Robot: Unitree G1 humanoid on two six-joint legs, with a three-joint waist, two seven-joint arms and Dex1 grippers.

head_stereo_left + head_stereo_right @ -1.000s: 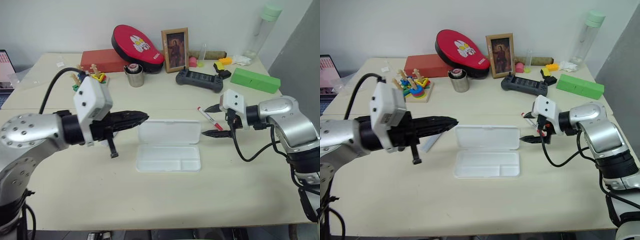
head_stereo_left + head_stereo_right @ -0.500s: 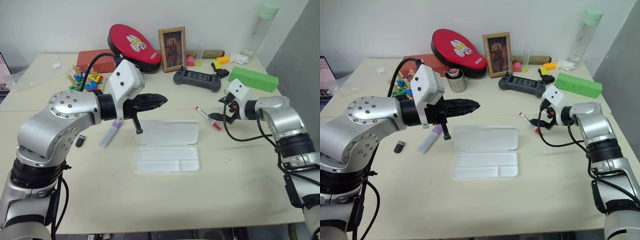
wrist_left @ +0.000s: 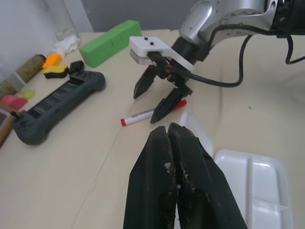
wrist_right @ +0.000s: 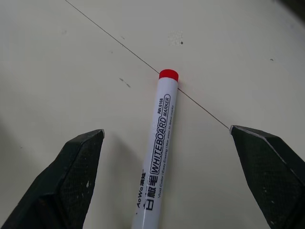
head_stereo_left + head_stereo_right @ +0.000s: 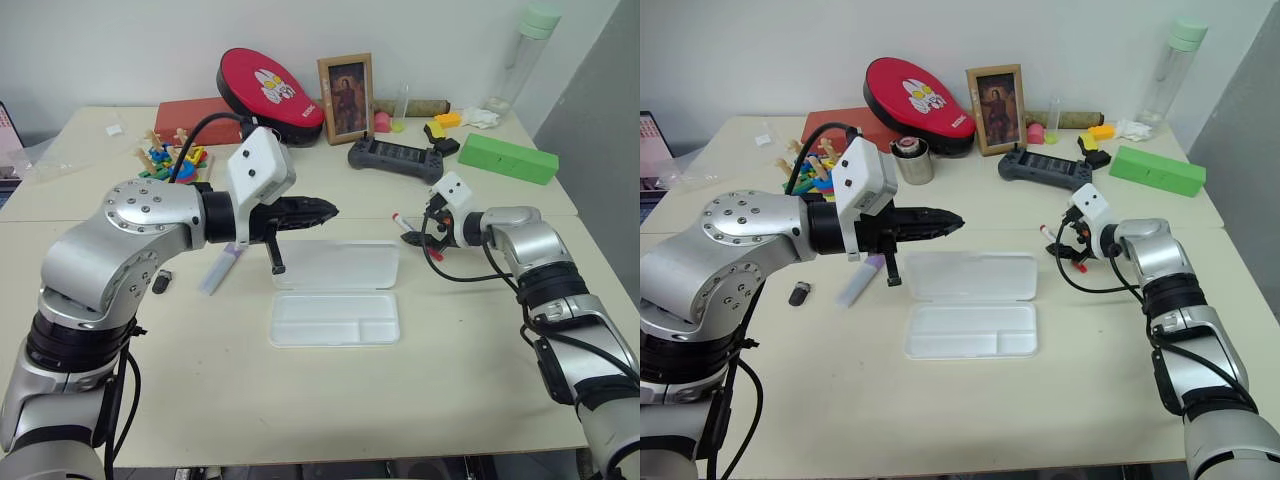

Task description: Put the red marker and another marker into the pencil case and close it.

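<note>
Two hands: right hand [image 4: 167, 183] (spread wide) straddles the red marker [image 4: 157, 152]; left hand [image 3: 177, 138] clenched, empty.

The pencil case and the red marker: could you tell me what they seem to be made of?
The pencil case: apparently matte white plastic, with a thin moulded tray and dividers. The red marker: likely smooth glossy plastic, a white barrel printed "WHITEBOARD MARKER" with a red end.

red marker [image 4: 156, 157] cap end cut off by frame edge
</note>
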